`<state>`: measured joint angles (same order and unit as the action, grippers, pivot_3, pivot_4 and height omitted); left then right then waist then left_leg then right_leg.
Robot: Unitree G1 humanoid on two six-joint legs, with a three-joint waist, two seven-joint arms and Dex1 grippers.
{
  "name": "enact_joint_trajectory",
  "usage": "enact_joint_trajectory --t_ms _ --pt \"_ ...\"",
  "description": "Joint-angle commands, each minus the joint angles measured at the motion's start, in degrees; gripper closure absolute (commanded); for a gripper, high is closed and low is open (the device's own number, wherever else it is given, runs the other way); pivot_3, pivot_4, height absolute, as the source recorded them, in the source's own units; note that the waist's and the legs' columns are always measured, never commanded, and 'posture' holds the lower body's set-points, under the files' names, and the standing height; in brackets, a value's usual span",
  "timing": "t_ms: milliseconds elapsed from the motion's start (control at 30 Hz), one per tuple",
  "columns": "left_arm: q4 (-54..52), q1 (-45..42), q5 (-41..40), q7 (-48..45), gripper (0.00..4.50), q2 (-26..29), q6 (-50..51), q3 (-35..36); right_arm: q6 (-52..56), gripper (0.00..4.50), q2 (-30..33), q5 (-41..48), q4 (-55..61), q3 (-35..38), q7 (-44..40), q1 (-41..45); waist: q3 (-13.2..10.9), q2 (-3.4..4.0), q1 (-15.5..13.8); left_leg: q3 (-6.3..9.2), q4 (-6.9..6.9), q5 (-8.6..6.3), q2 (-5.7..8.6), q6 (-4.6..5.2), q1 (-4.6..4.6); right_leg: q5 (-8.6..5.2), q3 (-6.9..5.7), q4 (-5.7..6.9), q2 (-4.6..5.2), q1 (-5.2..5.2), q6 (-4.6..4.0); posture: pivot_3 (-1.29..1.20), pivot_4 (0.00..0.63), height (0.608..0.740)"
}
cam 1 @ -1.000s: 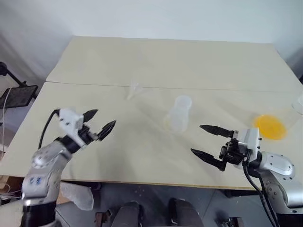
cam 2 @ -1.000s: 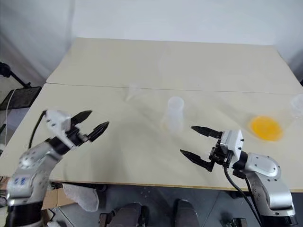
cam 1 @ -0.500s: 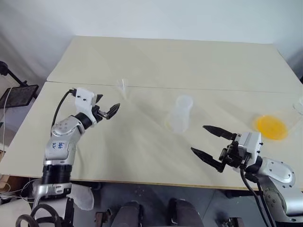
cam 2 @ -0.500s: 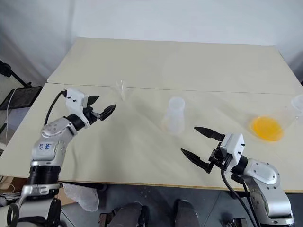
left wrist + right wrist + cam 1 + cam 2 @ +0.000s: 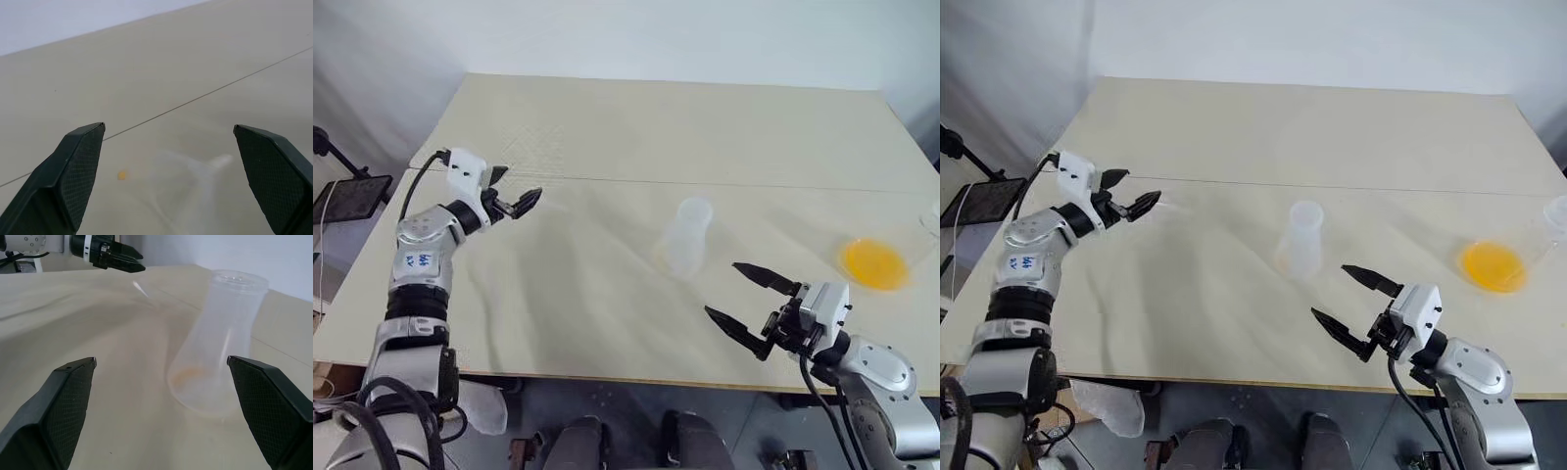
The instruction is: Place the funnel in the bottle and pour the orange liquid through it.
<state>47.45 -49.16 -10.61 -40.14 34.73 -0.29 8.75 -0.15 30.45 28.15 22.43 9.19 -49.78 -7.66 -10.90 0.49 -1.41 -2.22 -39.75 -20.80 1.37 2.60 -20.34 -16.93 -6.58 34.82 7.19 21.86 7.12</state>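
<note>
— What's the bench (image 5: 724,127) looking like from your end?

— Pale cream, matt, and broad; I see a thin seam running side to side across it, so it reads as two tops pushed together. Behind it there's a plain light wall, and off the left edge a black stand (image 5: 342,191) with a dark panel (I can't tell what it is).

— And the task things?

— The bottle (image 5: 686,237) stands upright near the middle of the bench, clear, wide at the base and narrowing to an open neck. In the right wrist view I see a faint orange tint at its bottom. The orange liquid (image 5: 872,263) sits well off to the right of the bottle, near the bench's right edge, in something clear whose outline I can barely make out. The funnel (image 5: 195,171) lies on its side on the bench close to the seam, on the left, just ahead of the left gripper (image 5: 514,197).

— Jaws?

— Left jaws are spread wide and hold nothing; the funnel lies between and beyond them in the left wrist view. The right gripper (image 5: 739,299) is low at the near edge, jaws released and empty, pointed toward the bottle but well apart from it.
</note>
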Motion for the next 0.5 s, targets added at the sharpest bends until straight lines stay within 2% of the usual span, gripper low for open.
enact_joint_trajectory --t_ms 33,267,500 --pt "3.2 -0.9 1.1 -2.2 0.02 -0.8 -1.6 -1.0 -1.8 0.0 -0.7 -0.1 2.1 0.4 0.8 -0.2 0.0 0.0 0.0 0.0 0.0 0.0 0.0 0.0 0.0 0.0 0.0 0.02 0.0 0.0 0.0 0.0 0.15 0.74" --pt "-7.1 6.0 -0.2 -5.0 0.02 -4.5 4.5 -2.5 -2.6 0.0 -1.1 -0.8 3.0 1.2 2.1 -1.6 0.0 0.0 -0.1 0.06 -0.15 0.03 0.08 0.05 0.01 0.01 0.02 0.17 0.15 -0.06 0.01 0.0 0.15 0.74" --pt "-13.1 9.0 -2.9 -4.5 0.02 -5.8 5.0 -0.3 -2.6 0.0 -0.9 -0.7 3.2 1.1 2.2 -2.0 0.0 -0.04 0.1 0.03 -0.16 0.02 -0.03 0.04 -0.06 0.0 0.25 0.2 0.12 0.09 0.0 0.0 0.15 0.74"
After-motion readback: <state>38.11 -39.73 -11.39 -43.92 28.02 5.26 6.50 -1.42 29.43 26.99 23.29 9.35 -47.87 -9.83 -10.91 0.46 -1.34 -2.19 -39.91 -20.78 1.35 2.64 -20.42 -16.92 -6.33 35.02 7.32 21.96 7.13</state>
